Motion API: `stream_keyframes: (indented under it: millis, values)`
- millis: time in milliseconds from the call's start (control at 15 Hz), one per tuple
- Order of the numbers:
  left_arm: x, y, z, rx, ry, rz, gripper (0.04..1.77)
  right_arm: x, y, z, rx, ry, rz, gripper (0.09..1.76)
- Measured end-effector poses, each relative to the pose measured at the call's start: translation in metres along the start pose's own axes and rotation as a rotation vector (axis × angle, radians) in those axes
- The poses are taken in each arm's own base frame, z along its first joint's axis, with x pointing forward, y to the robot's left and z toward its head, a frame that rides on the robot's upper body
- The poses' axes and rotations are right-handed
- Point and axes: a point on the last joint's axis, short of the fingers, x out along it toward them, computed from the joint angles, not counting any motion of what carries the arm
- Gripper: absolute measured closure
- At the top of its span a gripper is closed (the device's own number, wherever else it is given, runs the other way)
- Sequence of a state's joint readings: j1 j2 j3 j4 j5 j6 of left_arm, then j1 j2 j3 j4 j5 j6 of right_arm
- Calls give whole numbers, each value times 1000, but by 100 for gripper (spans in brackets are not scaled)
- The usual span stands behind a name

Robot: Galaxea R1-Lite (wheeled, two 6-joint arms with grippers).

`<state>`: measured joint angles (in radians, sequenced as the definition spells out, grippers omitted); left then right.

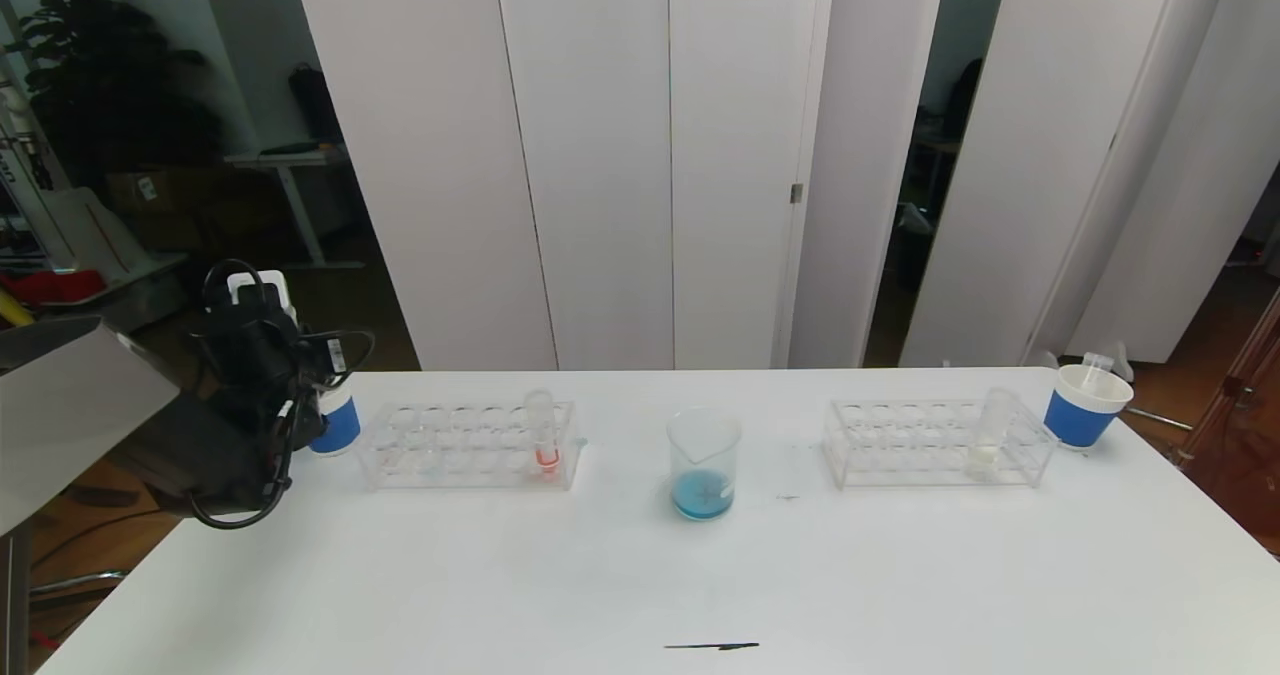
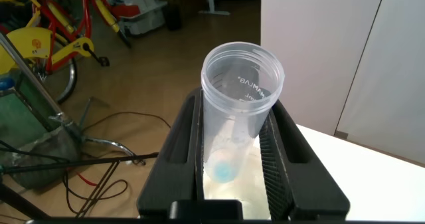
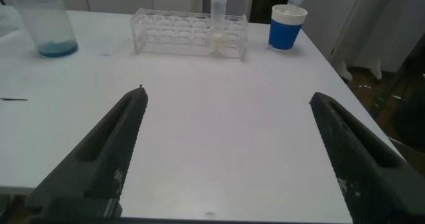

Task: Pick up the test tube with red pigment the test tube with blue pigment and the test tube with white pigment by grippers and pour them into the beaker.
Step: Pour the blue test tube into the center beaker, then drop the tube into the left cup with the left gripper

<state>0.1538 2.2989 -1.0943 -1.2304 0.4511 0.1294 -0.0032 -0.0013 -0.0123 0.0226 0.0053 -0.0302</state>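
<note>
Blue-tinged test tube with blue pigment [image 2: 238, 114] stands upright, mouth up, clamped in left pincer [image 2: 242, 161]; right pincer [image 3: 226, 151] released.

Paper cup [image 1: 337, 425] half behind left pincer [image 1: 300, 395]

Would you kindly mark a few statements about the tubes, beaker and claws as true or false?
1. The beaker holds blue liquid. True.
2. The left claw is empty. False: it grips a nearly emptied test tube with a blue trace.
3. The test tube with red pigment lies flat on the table. False: it stands in the left rack.
4. The right claw is open over the table. True.
</note>
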Motion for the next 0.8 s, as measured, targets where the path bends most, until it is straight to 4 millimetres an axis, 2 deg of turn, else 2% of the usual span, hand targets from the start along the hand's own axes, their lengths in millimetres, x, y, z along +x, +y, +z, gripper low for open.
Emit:
stream_keyframes:
  millis: [333, 800]
  values:
    - [5, -5, -24, -19, 72, -57, 124, 0, 0, 0, 0, 0, 0, 10]
    - [3, -6, -33, -31, 109, -76, 124, 0, 0, 0, 0, 0, 0, 10]
